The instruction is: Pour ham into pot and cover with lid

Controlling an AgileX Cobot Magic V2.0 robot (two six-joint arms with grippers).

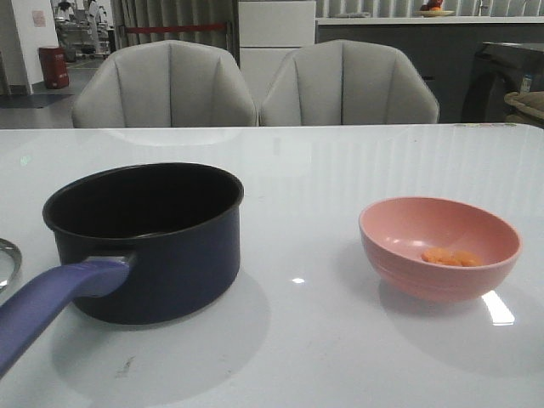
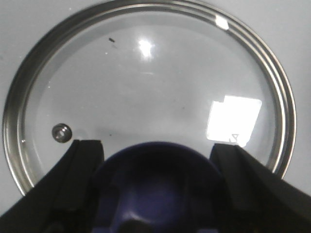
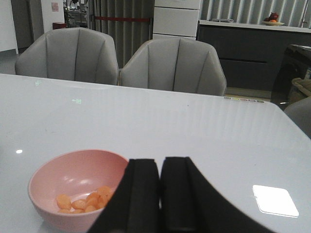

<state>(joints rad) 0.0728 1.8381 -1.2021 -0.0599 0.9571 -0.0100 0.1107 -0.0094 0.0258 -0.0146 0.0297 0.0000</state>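
**Q:** Front camera: what's laid out?

**A:** The pot stands open on the white desk, handle towards me, ready for filling. The pink bowl, well apart to its right, holds the ham. Neither arm shows; only a sliver of the lid clears the left edge.

**Q:** Left wrist?

**A:** My left fingers are closed on either side of the lid's knob, holding it. The lid lies flat; its lettering is unreadable.

**Q:** Right wrist?

**A:** My right fingers are pressed together, empty, near the bowl, hiding its near rim.
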